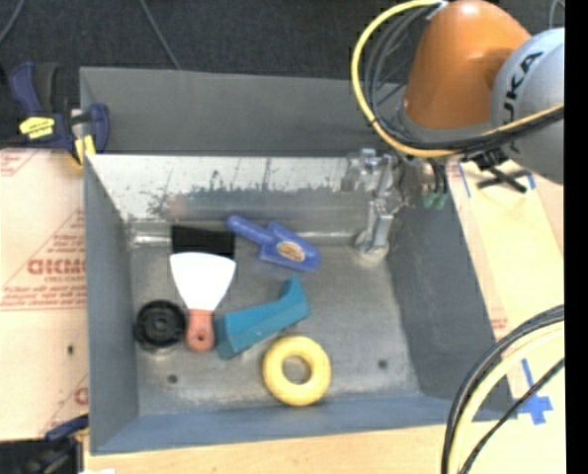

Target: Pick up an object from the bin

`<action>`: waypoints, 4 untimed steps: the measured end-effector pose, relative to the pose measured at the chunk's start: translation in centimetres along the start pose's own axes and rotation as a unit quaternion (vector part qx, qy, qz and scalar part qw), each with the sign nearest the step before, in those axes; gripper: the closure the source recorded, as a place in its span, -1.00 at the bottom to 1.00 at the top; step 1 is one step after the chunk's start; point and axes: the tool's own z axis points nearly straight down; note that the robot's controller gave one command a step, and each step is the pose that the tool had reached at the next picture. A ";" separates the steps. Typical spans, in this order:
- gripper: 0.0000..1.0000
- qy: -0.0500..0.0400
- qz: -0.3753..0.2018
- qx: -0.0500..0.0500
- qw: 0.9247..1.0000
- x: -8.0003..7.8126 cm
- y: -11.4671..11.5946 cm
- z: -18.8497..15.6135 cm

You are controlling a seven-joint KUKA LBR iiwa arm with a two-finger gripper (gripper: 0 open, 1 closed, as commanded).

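Orange wrist cover (pixel 462 62) over grey bin (pixel 432 294); fingers (pixel 378 230) together, empty, near blue tool (pixel 274 243).

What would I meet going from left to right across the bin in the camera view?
black round disc → white scraper with a pink handle → yellow ring → gripper

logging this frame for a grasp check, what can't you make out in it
In the camera view:
- black block: its front edge lies under the white scraper.
- black round thing: too dark to tell its kind.
- blue tool: the tan patch on it is too small to identify.
- gripper: its top is hidden by the arm's orange cover.
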 end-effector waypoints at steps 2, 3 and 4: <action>-1.00 -0.005 0.014 0.000 1.000 0.6 4.1 6.5; -1.00 -0.004 0.026 0.000 1.000 1.6 7.9 6.9; -1.00 -0.007 0.078 -0.001 0.997 0.6 7.9 7.3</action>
